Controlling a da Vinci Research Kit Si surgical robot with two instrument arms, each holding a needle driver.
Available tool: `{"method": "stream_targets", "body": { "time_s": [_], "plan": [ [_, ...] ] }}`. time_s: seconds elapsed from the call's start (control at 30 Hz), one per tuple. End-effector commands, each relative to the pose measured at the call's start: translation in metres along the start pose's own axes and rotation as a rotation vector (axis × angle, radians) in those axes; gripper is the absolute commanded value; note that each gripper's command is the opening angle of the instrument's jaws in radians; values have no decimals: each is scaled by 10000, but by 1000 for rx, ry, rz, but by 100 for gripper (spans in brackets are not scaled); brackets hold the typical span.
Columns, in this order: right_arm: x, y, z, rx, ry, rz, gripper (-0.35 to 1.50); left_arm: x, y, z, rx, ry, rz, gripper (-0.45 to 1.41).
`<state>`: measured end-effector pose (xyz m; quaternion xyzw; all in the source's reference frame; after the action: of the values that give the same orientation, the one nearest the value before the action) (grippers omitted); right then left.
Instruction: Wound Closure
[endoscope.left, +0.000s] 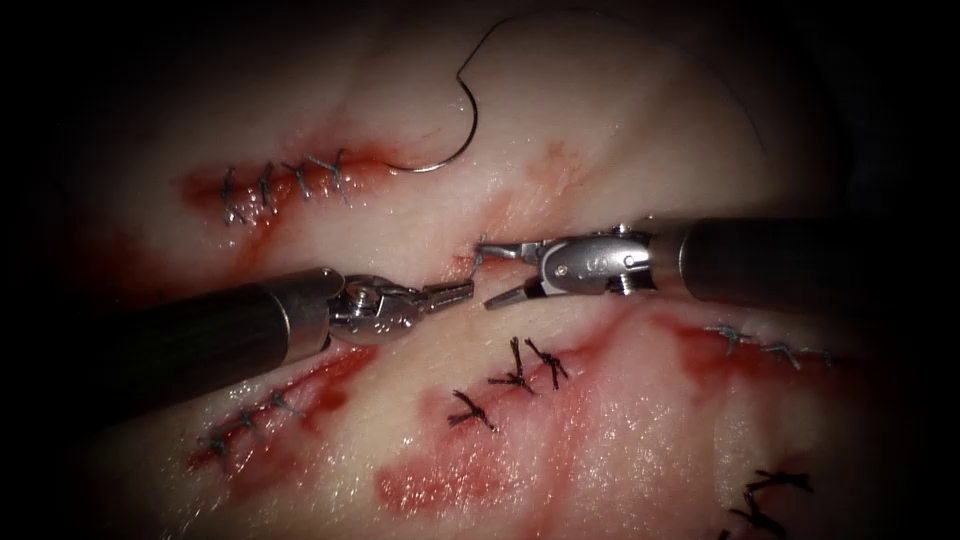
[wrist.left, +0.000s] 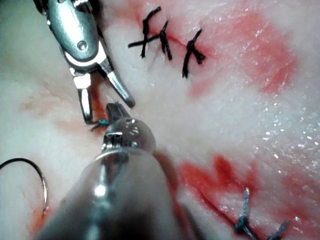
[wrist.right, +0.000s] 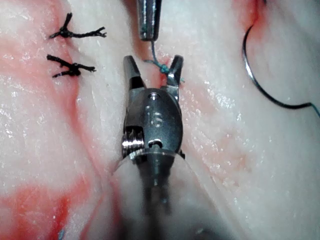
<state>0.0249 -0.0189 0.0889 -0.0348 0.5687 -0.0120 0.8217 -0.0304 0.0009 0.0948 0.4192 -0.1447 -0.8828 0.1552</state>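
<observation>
Needle (endoscope.left: 455, 140) lies loose on tissue (endoscope.left: 620, 150); right tool (endoscope.left: 490, 272) gapes

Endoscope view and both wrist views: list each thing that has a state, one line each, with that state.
Left tool: jaws shut, holding thread.
Right tool: jaws open, holding nothing.
Needle: lying free on the tissue, held by neither tool.
Thread: teal, runs from the left tool's tip to the cut.
Cut: small, red, between the tool tips.
Tissue: several stitched cuts, red fluid.

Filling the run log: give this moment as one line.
left end effector: shut, on thread | right end effector: open, empty, astride thread | needle: free on tissue, beyond cut
</observation>
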Motion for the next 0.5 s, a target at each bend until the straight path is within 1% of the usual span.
{"method": "stream_targets", "body": {
  "time_s": [0.03, 0.2, 0.37, 0.5],
  "plan": [
    [-1, 3, 17, -4, 1, -1, 116, -2, -3, 8, 2, 2, 3, -45],
    [1, 3, 33, -5, 11, -9, 121, -2, -3, 8, -1, 11, 3, -45],
    [1, -2, 49, 8, 27, -41, 121, -1, -3, 8, -7, 29, 4, -45],
    [5, -3, 56, 1, 47, -42, 121, -1, -4, 8, -14, 48, 5, -45]
  ]
}}
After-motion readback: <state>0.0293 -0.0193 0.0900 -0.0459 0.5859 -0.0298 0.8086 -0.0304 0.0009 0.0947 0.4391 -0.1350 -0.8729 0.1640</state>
